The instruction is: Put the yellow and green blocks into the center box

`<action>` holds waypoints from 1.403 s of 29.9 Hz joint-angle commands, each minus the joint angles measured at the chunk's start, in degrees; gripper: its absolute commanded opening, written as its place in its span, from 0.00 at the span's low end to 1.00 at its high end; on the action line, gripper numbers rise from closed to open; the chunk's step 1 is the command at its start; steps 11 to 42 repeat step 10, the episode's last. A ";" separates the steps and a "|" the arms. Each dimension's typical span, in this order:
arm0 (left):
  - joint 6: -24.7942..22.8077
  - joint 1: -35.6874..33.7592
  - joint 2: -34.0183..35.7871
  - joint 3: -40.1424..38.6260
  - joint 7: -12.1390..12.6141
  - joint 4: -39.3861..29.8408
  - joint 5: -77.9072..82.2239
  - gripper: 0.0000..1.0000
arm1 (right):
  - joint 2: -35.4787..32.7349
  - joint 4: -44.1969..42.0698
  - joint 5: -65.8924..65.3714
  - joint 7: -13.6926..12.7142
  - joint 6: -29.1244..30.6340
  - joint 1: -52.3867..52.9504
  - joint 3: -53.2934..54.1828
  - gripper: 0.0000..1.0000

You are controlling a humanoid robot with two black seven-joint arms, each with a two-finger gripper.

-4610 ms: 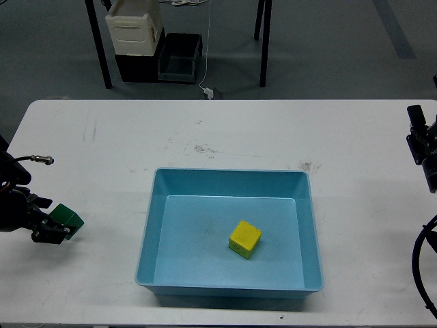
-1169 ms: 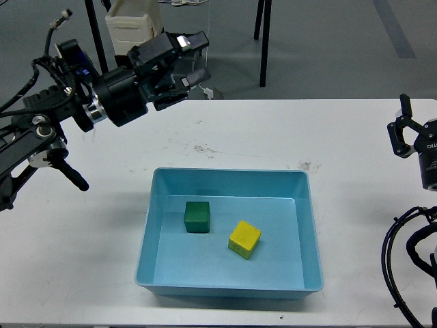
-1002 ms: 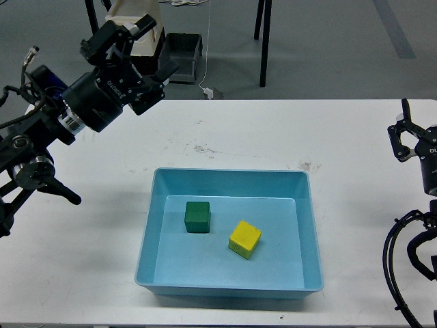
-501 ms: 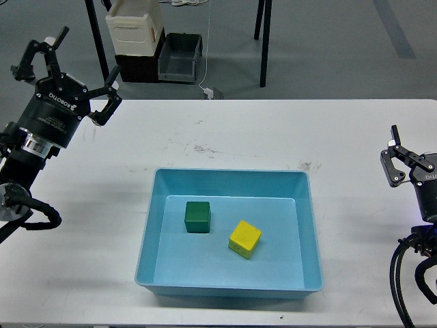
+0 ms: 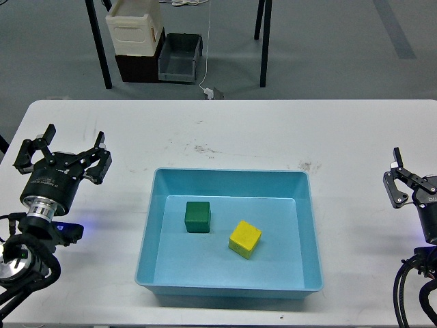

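Left gripper (image 5: 63, 152) spread open, empty, left of the blue tray (image 5: 147, 232); right gripper (image 5: 410, 184) open at the right edge. Green block (image 5: 197, 216) and yellow block (image 5: 244, 238) lie inside, unobstructed.

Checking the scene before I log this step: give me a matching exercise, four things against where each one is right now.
Things:
1. green block
2. yellow block
3. left gripper
4. right gripper

Places:
A. over the table's right edge, open
B. in the blue tray, left of the other cube
C. over the table left of the tray, open and empty
D. in the blue tray, nearer its middle

Pairs: 1-B, 2-D, 3-C, 4-A
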 commanded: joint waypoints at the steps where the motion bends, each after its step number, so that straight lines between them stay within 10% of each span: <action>1: -3.76 2.31 -0.04 -0.20 0.01 -0.07 0.07 1.00 | 0.00 0.00 0.06 -0.08 0.41 -0.38 0.01 1.00; 42: -4.47 5.12 -0.22 -0.28 0.01 0.10 0.07 1.00 | 0.00 -0.26 0.06 -0.26 1.12 -0.91 -0.61 1.00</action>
